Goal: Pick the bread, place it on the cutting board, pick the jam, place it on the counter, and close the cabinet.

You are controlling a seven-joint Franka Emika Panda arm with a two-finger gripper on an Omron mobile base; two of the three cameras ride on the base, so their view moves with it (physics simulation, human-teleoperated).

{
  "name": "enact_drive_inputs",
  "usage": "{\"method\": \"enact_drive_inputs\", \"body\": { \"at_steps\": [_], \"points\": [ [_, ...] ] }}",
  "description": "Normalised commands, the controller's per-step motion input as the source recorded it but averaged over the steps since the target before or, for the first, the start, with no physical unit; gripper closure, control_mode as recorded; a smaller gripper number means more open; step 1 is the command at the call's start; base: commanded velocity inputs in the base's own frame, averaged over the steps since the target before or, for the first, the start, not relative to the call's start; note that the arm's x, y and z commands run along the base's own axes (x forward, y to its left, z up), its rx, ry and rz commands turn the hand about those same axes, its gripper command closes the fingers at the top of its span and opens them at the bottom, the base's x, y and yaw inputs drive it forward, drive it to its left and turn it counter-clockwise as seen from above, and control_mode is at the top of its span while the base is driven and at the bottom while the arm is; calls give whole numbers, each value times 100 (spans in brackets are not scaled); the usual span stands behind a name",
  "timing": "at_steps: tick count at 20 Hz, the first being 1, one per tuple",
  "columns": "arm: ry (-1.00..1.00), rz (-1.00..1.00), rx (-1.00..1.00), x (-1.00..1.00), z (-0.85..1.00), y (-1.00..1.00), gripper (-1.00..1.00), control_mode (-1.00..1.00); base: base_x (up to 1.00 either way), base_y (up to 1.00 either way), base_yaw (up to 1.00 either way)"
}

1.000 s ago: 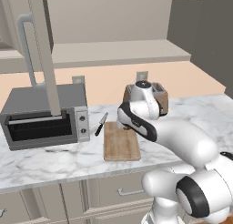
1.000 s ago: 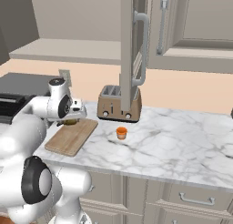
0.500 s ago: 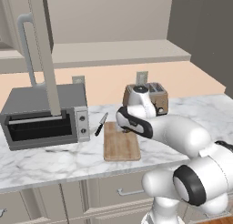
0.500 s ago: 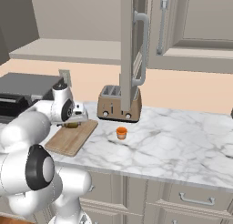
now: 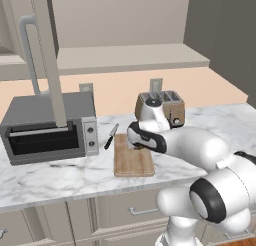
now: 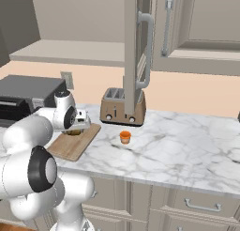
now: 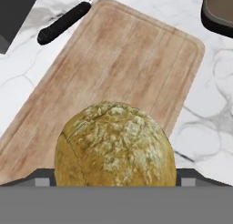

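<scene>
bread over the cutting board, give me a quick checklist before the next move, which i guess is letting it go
1. Bread above the cutting board: ok, wood lies under it in the hand view.
2. Bread resting on the board: cannot tell, contact is hidden.
3. Grip on the bread: ok, the fingers are closed on both sides of the roll.
4. Bare board around the drop spot: ok; the knife lies off the board's edge.
5. Jam reachable for the later pick: ok, upright on the counter, apart from the toaster.
6. Cabinet door closed: not ok, it stands open above the toaster.
</scene>
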Motion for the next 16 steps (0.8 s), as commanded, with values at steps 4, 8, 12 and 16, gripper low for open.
{"method": "enact_drive_inputs", "body": {
  "at_steps": [4, 8, 12, 16],
  "points": [
    [0, 0, -1, 0, -22, 4, 100, -100, 0, 0, 0],
    [0, 0, -1, 5, -13, 5, 100, -100, 0, 0, 0],
    [0, 0, 0, 15, -6, 2, 100, -100, 0, 0, 0],
    [0, 0, 0, 22, -4, 0, 100, -100, 0, 0, 0]
  ]
}}
